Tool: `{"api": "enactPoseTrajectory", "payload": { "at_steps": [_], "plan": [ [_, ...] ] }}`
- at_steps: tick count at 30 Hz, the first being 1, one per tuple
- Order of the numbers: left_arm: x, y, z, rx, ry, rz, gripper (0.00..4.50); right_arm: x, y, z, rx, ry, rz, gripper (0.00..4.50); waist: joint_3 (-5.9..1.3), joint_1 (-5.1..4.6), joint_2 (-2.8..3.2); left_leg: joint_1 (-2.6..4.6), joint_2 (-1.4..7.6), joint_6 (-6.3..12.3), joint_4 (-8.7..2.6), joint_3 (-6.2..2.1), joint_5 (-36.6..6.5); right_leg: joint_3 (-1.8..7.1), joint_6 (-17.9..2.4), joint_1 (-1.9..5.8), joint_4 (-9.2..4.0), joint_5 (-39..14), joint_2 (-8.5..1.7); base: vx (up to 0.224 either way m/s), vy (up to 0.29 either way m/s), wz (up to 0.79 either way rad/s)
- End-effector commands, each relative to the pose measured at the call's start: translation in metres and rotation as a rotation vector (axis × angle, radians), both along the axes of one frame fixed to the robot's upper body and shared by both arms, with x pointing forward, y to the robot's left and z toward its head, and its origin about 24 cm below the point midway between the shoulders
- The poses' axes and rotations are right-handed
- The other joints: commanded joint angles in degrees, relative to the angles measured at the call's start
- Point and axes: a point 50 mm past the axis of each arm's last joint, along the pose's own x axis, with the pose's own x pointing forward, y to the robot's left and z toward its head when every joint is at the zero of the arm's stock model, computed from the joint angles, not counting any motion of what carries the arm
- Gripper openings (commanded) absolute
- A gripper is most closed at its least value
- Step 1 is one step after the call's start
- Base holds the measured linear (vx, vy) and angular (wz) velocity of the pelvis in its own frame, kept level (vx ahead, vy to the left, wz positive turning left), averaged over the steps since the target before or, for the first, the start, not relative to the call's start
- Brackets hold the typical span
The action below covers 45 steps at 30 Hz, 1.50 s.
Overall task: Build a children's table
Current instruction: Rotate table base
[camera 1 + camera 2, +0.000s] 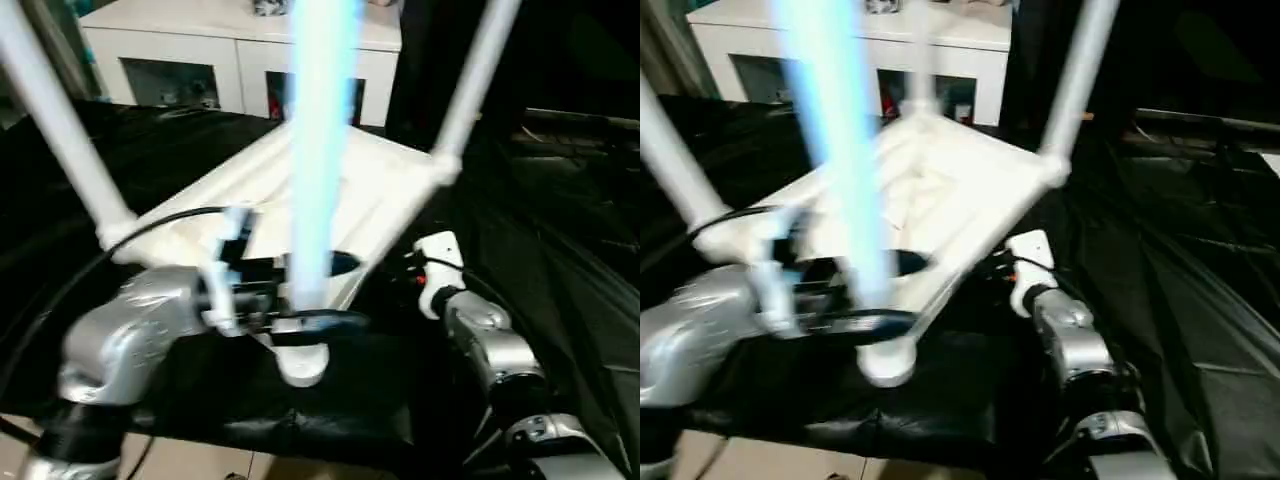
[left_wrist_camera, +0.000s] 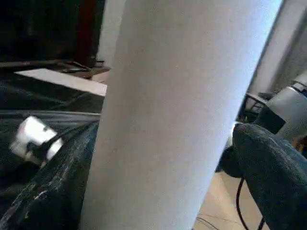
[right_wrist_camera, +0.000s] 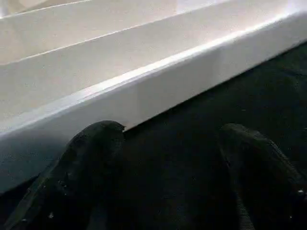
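Observation:
The children's table lies upside down on black cloth, its white ribbed underside [image 1: 250, 190] facing up. Two white legs stand in corner sockets, one at the left [image 1: 60, 120] and one at the right [image 1: 475, 80]. A third leg [image 1: 320, 150] rises from the near corner socket [image 1: 300, 365]. My left gripper [image 1: 298, 290] is shut on this near leg, which fills the space between its black fingers [image 2: 48, 191]. My right gripper [image 3: 168, 158] stands open just off the tabletop's right edge [image 3: 144, 91], with only black cloth between its fingers [image 3: 91, 158].
A white glass-door cabinet [image 1: 200, 50] stands behind the work. Black cloth [image 1: 560, 250] covers the surface all round the tabletop. A black cable [image 1: 150, 225] runs over my left forearm. Light floor [image 1: 200, 465] lies below the near edge.

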Motion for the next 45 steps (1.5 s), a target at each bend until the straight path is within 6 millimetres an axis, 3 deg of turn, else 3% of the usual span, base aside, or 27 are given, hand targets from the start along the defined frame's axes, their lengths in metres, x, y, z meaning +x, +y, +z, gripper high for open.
{"api": "enactPoseTrajectory", "payload": {
  "at_steps": [1, 11, 15, 19, 23, 26, 29, 31, 33, 35, 37, 41, 43, 45],
  "plan": [
    [0.008, -0.015, -0.004, 0.037, -0.043, 0.010, 4.49, -0.002, 0.020, 0.004, 0.015, -0.027, 0.099, 3.89, -3.49, 0.48, 0.53, 0.45, 1.35, -0.74, -3.79, -0.39, -14.2, 2.52, -10.8, 2.83, -5.17, -12.5, -3.55, 0.000, 0.000, 0.00],
    [0.016, -0.043, -0.009, 0.031, -0.073, 0.008, 4.49, -0.011, 0.029, 0.001, 0.039, -0.015, 0.207, 3.89, -3.64, 0.64, 0.56, 0.38, 1.50, -0.15, -3.75, -0.40, -13.8, 2.47, -12.2, 3.10, -4.93, -10.2, -3.63, 0.000, 0.000, 0.00],
    [0.032, -0.047, -0.018, 0.096, -0.118, 0.140, 4.49, -0.007, 0.024, 0.002, 0.024, -0.031, 0.152, 3.89, -3.59, 0.63, 0.42, 0.38, 1.48, -0.55, -3.87, -0.61, -15.4, 2.41, -10.9, 3.17, -5.28, -13.9, -3.76, 0.000, 0.000, 0.00],
    [0.058, -0.036, -0.025, 0.207, -0.184, 0.362, 4.49, 0.001, 0.006, 0.008, 0.005, -0.064, 0.057, 3.89, -3.67, 0.72, 0.33, 0.39, 1.43, -0.34, -3.73, -0.55, -14.6, 2.39, -11.0, 3.05, -5.28, -13.0, -3.73, 0.000, 0.000, 0.00],
    [0.070, -0.029, -0.027, 0.264, -0.232, 0.494, 4.49, 0.005, -0.008, 0.014, 0.005, -0.084, 0.022, 3.89, -3.61, 0.72, 0.05, 0.35, 1.41, 0.02, -3.67, -0.59, -15.2, 2.35, -9.8, 3.08, -5.49, -15.0, -3.80, 0.000, 0.000, 0.00],
    [0.073, -0.030, -0.025, 0.236, -0.250, 0.535, 4.49, 0.007, -0.022, 0.020, 0.007, -0.103, -0.010, 3.89, -3.75, 0.98, 0.23, 0.37, 1.40, 0.20, -3.62, -0.54, -14.3, 2.32, -10.0, 2.95, -5.47, -14.7, -3.83, 0.000, 0.000, 0.00],
    [0.072, -0.035, -0.020, 0.170, -0.243, 0.520, 4.49, 0.008, -0.039, 0.028, 0.006, -0.132, -0.042, 3.89, -4.00, 1.52, 0.20, 0.39, 1.53, 0.80, -3.40, -0.42, -12.6, 2.35, -11.4, 3.10, -5.17, -10.6, -3.84, 0.000, 0.000, 0.00],
    [0.066, -0.038, -0.019, 0.129, -0.239, 0.464, 4.49, 0.007, -0.047, 0.033, 0.004, -0.152, -0.033, 3.89, -4.12, 1.82, 0.23, 0.18, 1.48, 1.63, -3.27, -0.33, -11.1, 2.32, -12.5, 3.27, -4.80, -6.8, -3.80, 0.000, 0.000, 0.00],
    [0.060, -0.039, -0.020, 0.112, -0.243, 0.394, 4.49, 0.005, -0.052, 0.037, 0.001, -0.162, -0.005, 3.89, -4.04, 1.90, 0.19, 0.14, 1.46, 2.26, -3.28, -0.31, -11.2, 2.26, -12.9, 3.28, -4.86, -6.4, -3.89, 0.000, 0.000, 0.00],
    [0.054, -0.036, -0.024, 0.140, -0.239, 0.326, 4.49, 0.001, -0.053, 0.038, -0.001, -0.158, 0.044, 3.89, -4.03, 2.04, 0.14, 0.11, 1.50, 2.73, -3.29, -0.29, -11.3, 2.26, -12.9, 3.32, -4.89, -7.0, -3.92, 0.000, 0.000, 0.00],
    [0.051, -0.021, -0.039, 0.276, -0.258, 0.261, 4.49, -0.009, -0.054, 0.038, -0.037, -0.137, 0.180, 3.89, -3.83, 2.08, 0.45, 0.26, 1.62, 2.75, -3.50, -0.43, -12.8, 2.22, -11.9, 3.15, -5.05, -9.4, -3.78, 0.000, 0.000, 0.00],
    [0.054, -0.007, -0.044, 0.345, -0.275, 0.257, 4.49, -0.018, -0.056, 0.038, -0.071, -0.116, 0.279, 3.89, -3.61, 1.93, 0.59, 0.49, 1.66, 1.81, -3.77, -0.49, -14.9, 2.21, -10.7, 2.99, -5.52, -13.2, -3.76, 0.000, 0.000, 0.00],
    [0.062, 0.015, -0.047, 0.450, -0.306, 0.285, 4.49, -0.031, -0.058, 0.039, -0.115, -0.089, 0.404, 3.89, -3.56, 2.12, 0.71, 0.58, 1.72, 1.53, -3.80, -0.59, -15.8, 2.16, -10.4, 2.96, -5.67, -14.4, -3.77, 0.000, 0.000, 0.00],
    [0.065, 0.024, -0.049, 0.498, -0.315, 0.302, 4.22, -0.036, -0.058, 0.040, -0.128, -0.074, 0.457, 3.89, -3.51, 2.11, 0.71, 0.53, 1.66, 1.66, -3.91, -0.64, -16.0, 2.22, -9.6, 2.92, -5.75, -15.2, -3.74, 0.000, 0.000, 0.00]
  ]
}}
